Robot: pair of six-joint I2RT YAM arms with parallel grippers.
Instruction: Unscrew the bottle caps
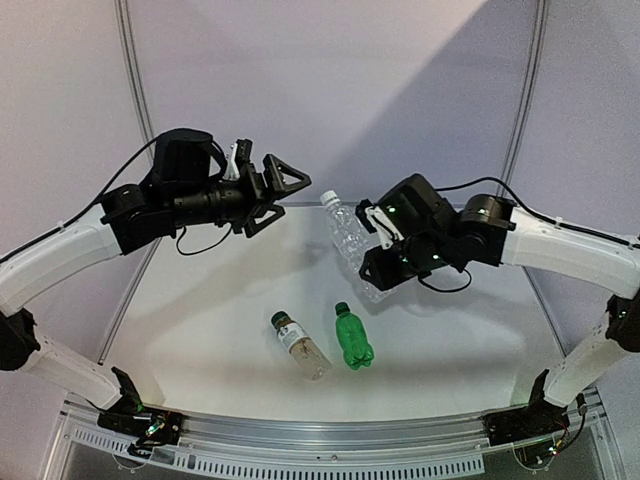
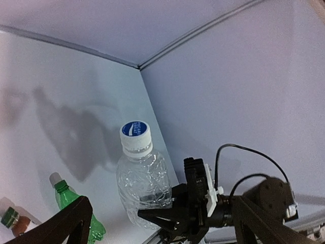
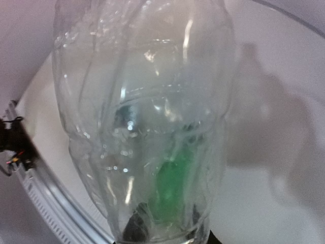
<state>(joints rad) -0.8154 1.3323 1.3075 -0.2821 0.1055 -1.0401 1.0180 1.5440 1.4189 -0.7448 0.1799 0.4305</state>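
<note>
The clear ribbed plastic bottle [image 1: 347, 240] was held tilted above the white table [image 1: 200, 330], clamped in the right gripper [image 1: 380, 262]. Its white round screw cap [image 1: 330, 199] was faced by the left gripper [image 1: 283, 195], which was stretched out level, jaws spread wide, gripping nothing.

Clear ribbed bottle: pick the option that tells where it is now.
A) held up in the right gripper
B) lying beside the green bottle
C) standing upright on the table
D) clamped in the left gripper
A: the right gripper is shut on the clear ribbed bottle, which is lifted and tilted, while the left gripper is open and apart from it.
</note>
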